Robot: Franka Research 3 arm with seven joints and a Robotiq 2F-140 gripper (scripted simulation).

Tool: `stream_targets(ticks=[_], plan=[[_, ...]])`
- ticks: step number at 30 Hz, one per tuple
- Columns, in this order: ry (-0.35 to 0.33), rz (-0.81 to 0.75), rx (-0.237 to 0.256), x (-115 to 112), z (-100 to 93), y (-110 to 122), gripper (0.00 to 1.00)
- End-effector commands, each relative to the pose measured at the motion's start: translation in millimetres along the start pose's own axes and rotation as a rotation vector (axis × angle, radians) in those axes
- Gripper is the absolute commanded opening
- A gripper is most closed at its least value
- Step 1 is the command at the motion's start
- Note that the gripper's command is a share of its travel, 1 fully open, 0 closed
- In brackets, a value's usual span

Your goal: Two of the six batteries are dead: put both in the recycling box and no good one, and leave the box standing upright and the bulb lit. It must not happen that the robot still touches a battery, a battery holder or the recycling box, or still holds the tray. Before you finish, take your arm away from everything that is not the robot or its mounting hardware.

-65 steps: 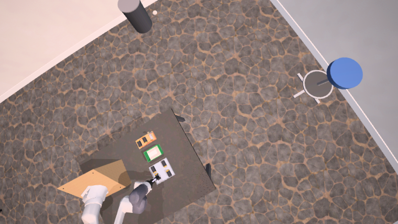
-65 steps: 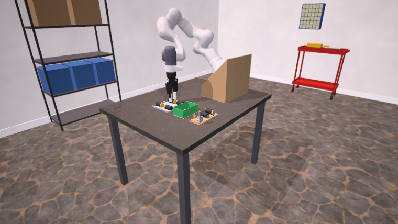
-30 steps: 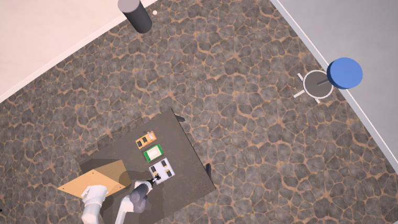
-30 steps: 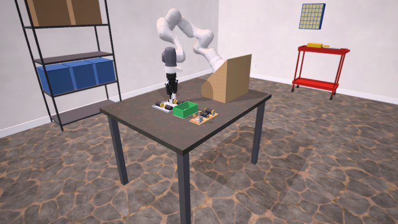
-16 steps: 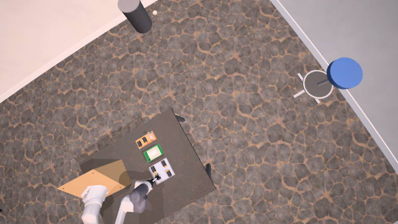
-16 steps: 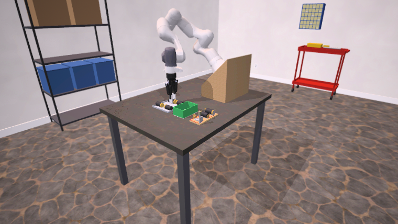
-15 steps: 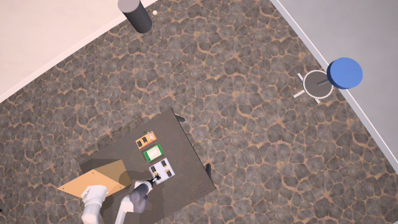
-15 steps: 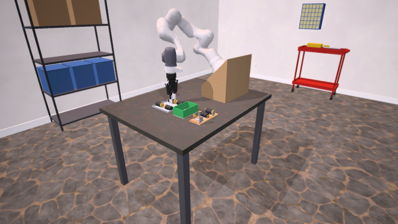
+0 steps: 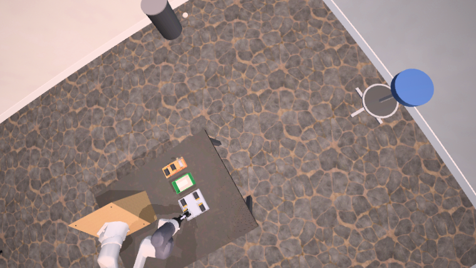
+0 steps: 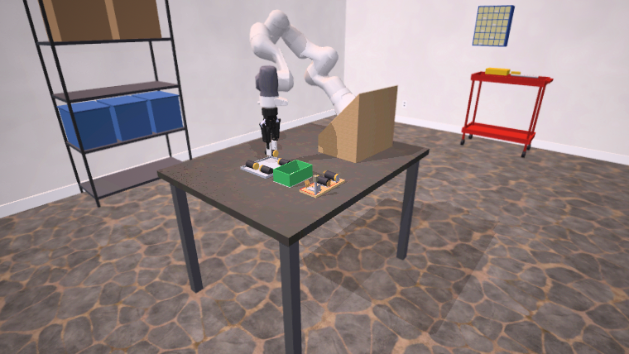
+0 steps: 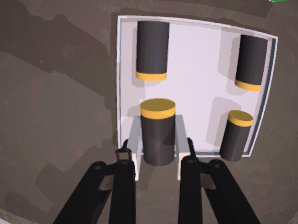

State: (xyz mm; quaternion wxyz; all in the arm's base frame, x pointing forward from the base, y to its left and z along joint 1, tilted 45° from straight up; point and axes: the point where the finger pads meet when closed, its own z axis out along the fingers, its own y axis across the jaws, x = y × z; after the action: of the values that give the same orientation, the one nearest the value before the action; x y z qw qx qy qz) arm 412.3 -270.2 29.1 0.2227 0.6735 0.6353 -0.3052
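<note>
At the far left, blue bins (image 10: 127, 118) are held on a shelf rack (image 10: 92, 93). On the desk (image 9: 221, 186) (image 10: 228, 193) (image 11: 45, 115), a pale, shallow tray (image 9: 193, 205) (image 10: 255, 171) (image 11: 195, 95) is set to the left of the other battery things. Three batteries are carried lying in it: one at the left (image 9: 201, 207) (image 10: 252, 164) (image 11: 235, 140), one on the near side (image 9: 196, 195) (image 10: 266, 169) (image 11: 251, 60) and one farther back to the right (image 9: 183, 201) (image 10: 284, 161) (image 11: 152, 50). A fourth battery (image 9: 185, 209) (image 10: 275, 153) (image 11: 158, 135) is pinched between the fingers of the gripper (image 9: 186, 213) (image 10: 271, 151) (image 11: 158, 126) and is held above the tray, its yellow end left exposed.

Just right of the tray, the green recycling box (image 9: 183, 183) (image 10: 288, 175) (image 11: 278, 1) is stood upright, its pale inner floor exposed to the top view. Nearer and to the right, an orange board (image 9: 176, 166) (image 10: 323, 188) is laid, with two batteries (image 9: 170, 169) (image 10: 330, 175) carried side by side. A small grey upright piece (image 10: 314, 184) is fixed at its left end; whether a bulb is lit there cannot be told. Behind, to the right, a tan, slanted block (image 9: 133, 213) (image 10: 374, 125) is placed in front of the arm's lower part. At the far right, a yellow object (image 10: 496, 71) is held on a red cart (image 10: 510, 79).
</note>
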Motion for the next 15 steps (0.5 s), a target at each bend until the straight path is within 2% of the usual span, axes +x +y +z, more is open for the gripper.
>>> stream_targets(ticks=[1, 5, 7, 9, 13, 15], plan=[[-0.003, -0.016, 0.012, 0, -4.3, -4, 0.16], [-0.003, -0.016, 0.012, 0, -5.1, -4, 0.16], [-0.003, -0.016, 0.012, 0, -18.1, -4, 0.16], [-0.003, -0.016, 0.012, 0, -18.1, -4, 0.16], [-0.003, -0.016, 0.012, 0, -69.7, -3, 0.16], [-0.003, -0.016, 0.012, 0, -75.8, -3, 0.16]])
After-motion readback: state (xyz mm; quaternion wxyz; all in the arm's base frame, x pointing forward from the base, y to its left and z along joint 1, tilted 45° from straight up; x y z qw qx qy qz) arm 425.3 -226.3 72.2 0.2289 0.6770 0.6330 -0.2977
